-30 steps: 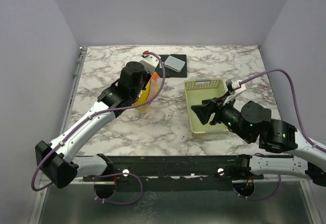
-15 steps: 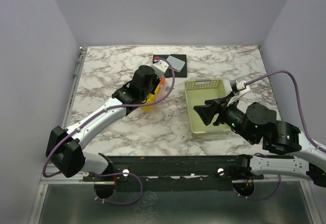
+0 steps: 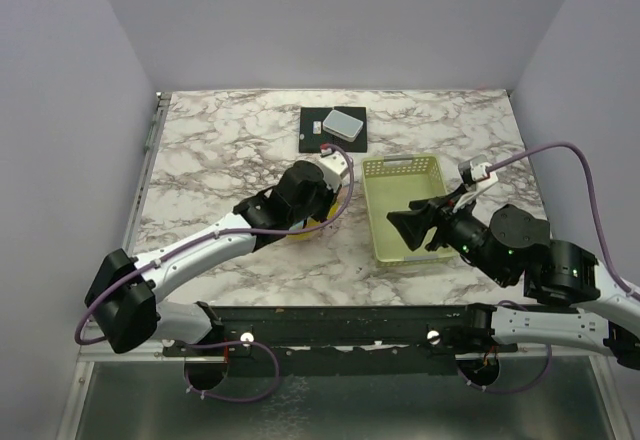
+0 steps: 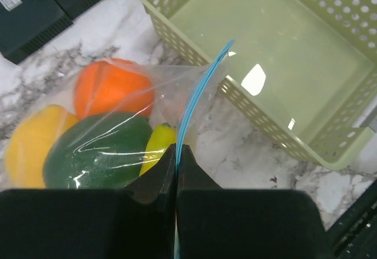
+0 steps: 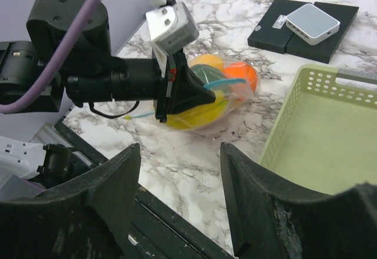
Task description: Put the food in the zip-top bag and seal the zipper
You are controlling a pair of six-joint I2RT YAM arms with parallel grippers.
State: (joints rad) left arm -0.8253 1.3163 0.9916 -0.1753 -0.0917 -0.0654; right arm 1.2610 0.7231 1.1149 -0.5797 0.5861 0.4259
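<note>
The left fingers (image 4: 154, 182) are clenched on the zipper (image 4: 197, 97). The strip runs straight ahead from their tips, its long axis in line with them and its far end free. Just left of it, the food (image 4: 100, 147) sits inside the zip-top bag (image 4: 171, 85). Farther ahead stands the basket (image 4: 177, 41). The right fingers (image 5: 100, 194) gape, holding nothing, with the bag well ahead of them, so the left arm is nearer.
</note>
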